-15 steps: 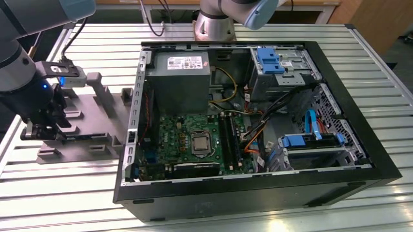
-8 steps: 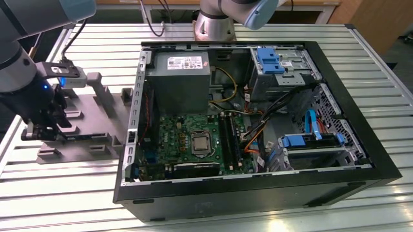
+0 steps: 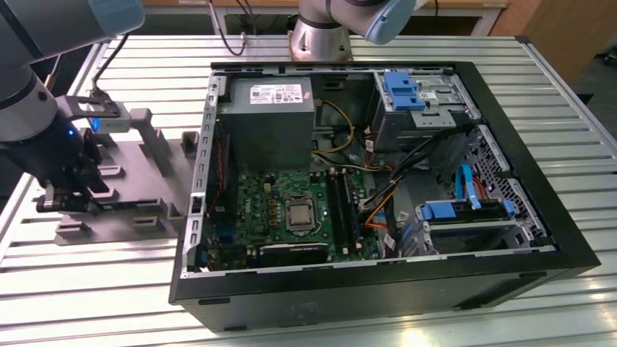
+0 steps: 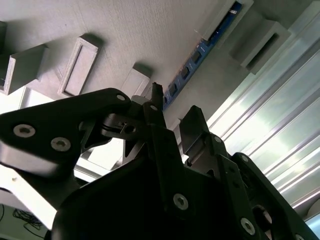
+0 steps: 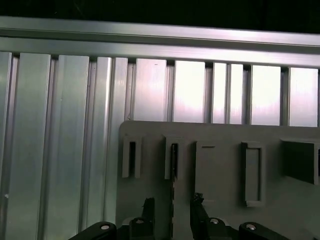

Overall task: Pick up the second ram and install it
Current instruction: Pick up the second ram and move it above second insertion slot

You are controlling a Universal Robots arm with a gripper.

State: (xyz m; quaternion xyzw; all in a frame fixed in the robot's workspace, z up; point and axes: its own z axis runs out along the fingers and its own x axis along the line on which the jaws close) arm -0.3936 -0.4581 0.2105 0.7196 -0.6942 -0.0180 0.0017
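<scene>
Slats of bright aluminium form the table (image 3: 540, 72), which carries an open black computer case (image 3: 386, 303) and, to the exterior view's left of it, a grey holder block (image 3: 144, 144). The arm (image 3: 29, 108) reaches down over that block, wrist pointing at it. Its tool (image 5: 171, 202) sits low with the fingers (image 5: 197, 202) apart, one on each side of the second ram (image 4: 194, 60). The stick stands on edge in the block's slotted posts, its long axis level, running away from the tool in both wrist views
</scene>
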